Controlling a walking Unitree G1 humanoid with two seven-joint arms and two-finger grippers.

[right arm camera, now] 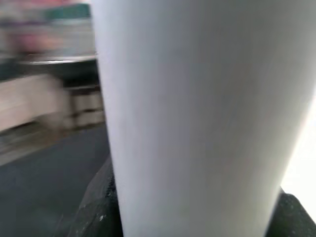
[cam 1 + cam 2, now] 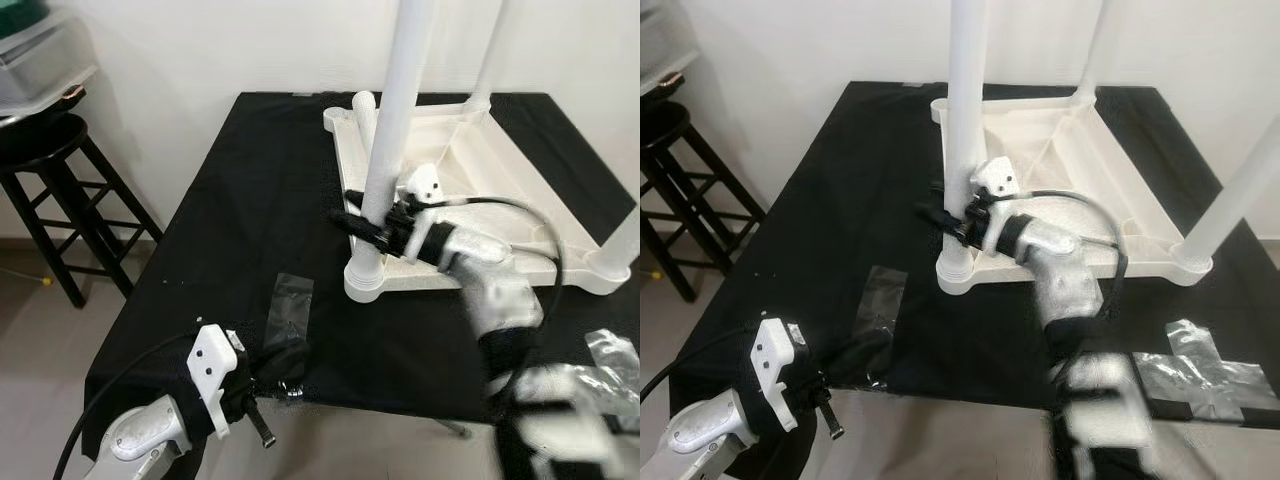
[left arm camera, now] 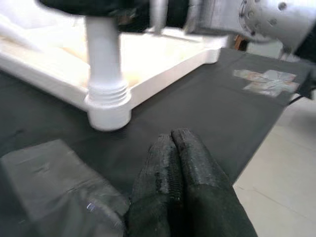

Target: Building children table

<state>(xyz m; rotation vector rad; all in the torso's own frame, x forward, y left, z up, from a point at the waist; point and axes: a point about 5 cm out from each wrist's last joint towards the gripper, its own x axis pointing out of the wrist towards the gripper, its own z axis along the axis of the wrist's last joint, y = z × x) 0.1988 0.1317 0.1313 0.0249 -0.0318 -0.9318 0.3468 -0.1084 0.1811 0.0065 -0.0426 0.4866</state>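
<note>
1. Gripping the nearest white leg (image 2: 392, 120) low on its shaft, the right gripper (image 2: 368, 222) has its black fingers closed around it, just above the threaded socket (image 2: 365, 278) at the corner of the upturned white tabletop (image 2: 470, 190). The tabletop lies on a black-covered table (image 2: 240, 200); a black stool (image 2: 45, 175) stands well off to the robot's left.
2. Right eye view: the left gripper (image 2: 820, 395) hovers at the near table edge, beside a clear plastic strip (image 2: 880, 295), well apart from the leg.
3. Left wrist view: the left gripper's fingers (image 3: 175, 168) are pressed together, holding nothing; the socket sits ahead of them.
4. Right wrist view: the leg appears blurred and very close; the finger contact seems firm, though detail is poor.
</note>
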